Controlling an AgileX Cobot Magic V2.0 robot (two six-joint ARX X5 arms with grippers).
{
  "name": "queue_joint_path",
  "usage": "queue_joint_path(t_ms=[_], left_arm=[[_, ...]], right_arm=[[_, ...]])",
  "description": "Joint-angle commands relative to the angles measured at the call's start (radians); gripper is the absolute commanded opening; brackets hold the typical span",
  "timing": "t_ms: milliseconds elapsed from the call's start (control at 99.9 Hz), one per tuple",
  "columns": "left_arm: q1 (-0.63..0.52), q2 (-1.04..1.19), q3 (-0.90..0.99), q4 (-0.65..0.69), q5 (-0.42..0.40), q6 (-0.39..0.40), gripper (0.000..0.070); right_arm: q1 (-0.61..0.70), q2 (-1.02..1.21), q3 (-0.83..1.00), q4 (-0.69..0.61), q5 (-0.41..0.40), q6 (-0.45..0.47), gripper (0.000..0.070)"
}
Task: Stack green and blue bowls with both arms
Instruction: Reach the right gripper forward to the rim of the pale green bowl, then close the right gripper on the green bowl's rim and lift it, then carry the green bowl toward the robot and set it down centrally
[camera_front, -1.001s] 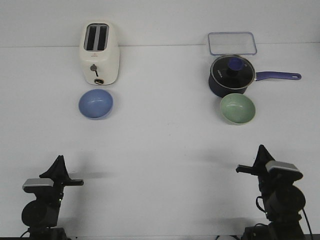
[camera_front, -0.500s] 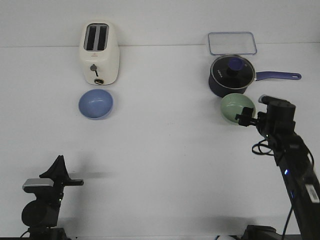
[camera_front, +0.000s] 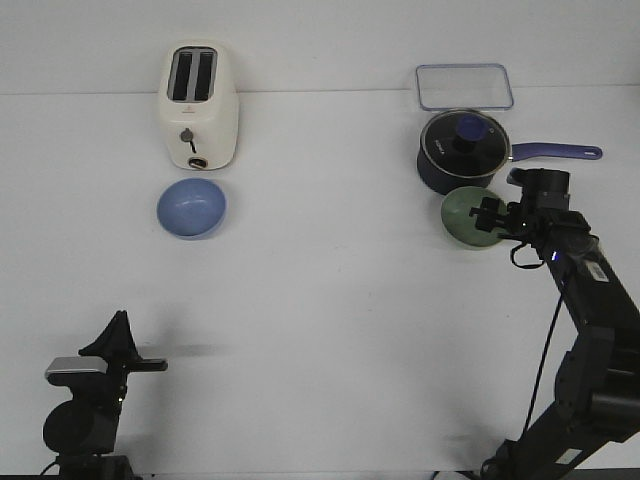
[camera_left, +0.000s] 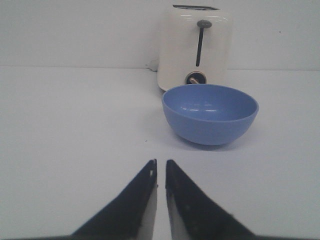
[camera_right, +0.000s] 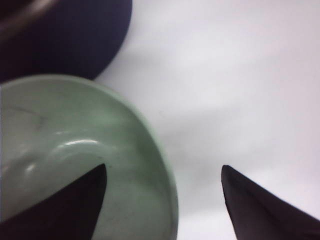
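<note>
The pale green bowl (camera_front: 466, 217) sits at the right, just in front of the dark blue saucepan. My right gripper (camera_front: 488, 222) is open over its right rim; in the right wrist view (camera_right: 163, 169) one finger is inside the green bowl (camera_right: 75, 145) and the other outside, the rim between them. The light blue bowl (camera_front: 192, 208) sits at the left in front of the toaster. My left gripper (camera_front: 120, 325) is held above the table near the front edge, far from it. In the left wrist view the jaws (camera_left: 160, 162) are nearly shut and empty, the blue bowl (camera_left: 210, 113) ahead.
A cream toaster (camera_front: 201, 106) stands behind the blue bowl. A dark blue lidded saucepan (camera_front: 462, 150) with a long handle touches or nearly touches the green bowl; it also shows in the right wrist view (camera_right: 65, 35). A clear plastic lid (camera_front: 464, 86) lies at the back right.
My right arm has reached forward from its rest at the front and come down to the green bowl, its open jaws now straddling the rim. The left arm and both bowls have not moved.
</note>
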Motion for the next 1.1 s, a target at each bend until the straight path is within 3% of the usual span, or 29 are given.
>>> queue_joint_path(t_ms=[0,150,300,591,671,941,1091], left_arm=[[0.0,-0.002,-0.019,0.011,0.003,0.001,0.0015],[0.0,-0.002,-0.019,0.011,0.003,0.001,0.0015],[0.0,-0.002,-0.019,0.011,0.003,0.001,0.0014],[0.0,-0.002,-0.019,0.011,0.003,0.001,0.0015],[0.0,-0.002,-0.019,0.011,0.003,0.001,0.0014],[0.0,-0.002,-0.019,0.012,0.003,-0.005,0.0014],[0.0,-0.002,-0.018,0.013,0.003,-0.104,0.0014]], right_arm=[[-0.003,0.035,0.029,0.011,-0.004,-0.017,0.032],[-0.005,0.042,0.03,0.013,-0.005,-0.021,0.0],[-0.005,0.017,0.057,-0.048,-0.034,-0.044,0.0],[0.006,-0.22,0.058,-0.163,-0.236,-0.035,0.0],[0.032,-0.288,0.056,-0.214,-0.261,-0.036,0.0],[0.251,-0.522,-0.142,-0.247,-0.275,-0.024,0.0],[0.415,-0.592,-0.268,-0.212,-0.272,0.035,0.0]])
